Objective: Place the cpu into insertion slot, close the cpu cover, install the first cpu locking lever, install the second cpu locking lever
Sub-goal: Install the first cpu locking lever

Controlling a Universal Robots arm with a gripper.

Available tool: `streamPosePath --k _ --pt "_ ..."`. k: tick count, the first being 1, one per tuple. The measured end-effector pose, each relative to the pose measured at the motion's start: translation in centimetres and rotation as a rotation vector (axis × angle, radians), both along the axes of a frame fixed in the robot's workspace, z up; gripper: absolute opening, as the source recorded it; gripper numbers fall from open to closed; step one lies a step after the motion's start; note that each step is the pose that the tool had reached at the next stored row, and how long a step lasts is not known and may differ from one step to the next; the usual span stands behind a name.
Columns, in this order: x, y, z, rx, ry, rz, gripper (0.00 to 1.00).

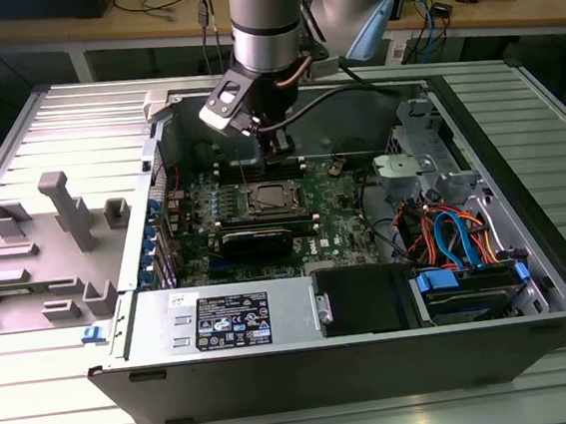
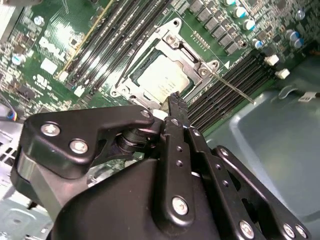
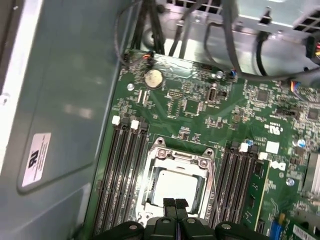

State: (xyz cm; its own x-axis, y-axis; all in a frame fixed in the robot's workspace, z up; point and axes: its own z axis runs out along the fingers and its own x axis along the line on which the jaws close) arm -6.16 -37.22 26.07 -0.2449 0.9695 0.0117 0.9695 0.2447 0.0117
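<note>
**Gripper over the slot.** The gripper [image 3: 175, 203] hangs over one edge of the slot [image 3: 154, 172]. Its two black fingers [image 3: 169, 204] are pressed together, so that we see just a thin seam between them. They grip nothing, and we cannot tell whether the tips touch the metal below.

The cpu [image 3: 175, 186] lies flat in the slot. The cover [image 3: 176, 156] is folded down around it and frames its pale top. In the second wrist view a thin lever [image 2: 235, 89] slants out beside the slot.

In the exterior view we see a black-and-white label [image 1: 231, 321] on a silver box [image 1: 154, 325]. In the first wrist view a white label [image 3: 40, 152] sticks to the case wall [image 3: 65, 100].
</note>
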Motion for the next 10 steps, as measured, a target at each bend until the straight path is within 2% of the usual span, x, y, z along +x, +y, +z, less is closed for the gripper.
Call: streamPosePath --k 7,9,10 --pt "0.00 -0.01 0.12 -0.0001 0.0001 0.078 0.11" --pt "0.00 0.00 0.19 0.0001 -0.0001 0.109 0.11" --pt "0.00 0.00 0.20 0.0003 -0.0002 0.142 0.11"
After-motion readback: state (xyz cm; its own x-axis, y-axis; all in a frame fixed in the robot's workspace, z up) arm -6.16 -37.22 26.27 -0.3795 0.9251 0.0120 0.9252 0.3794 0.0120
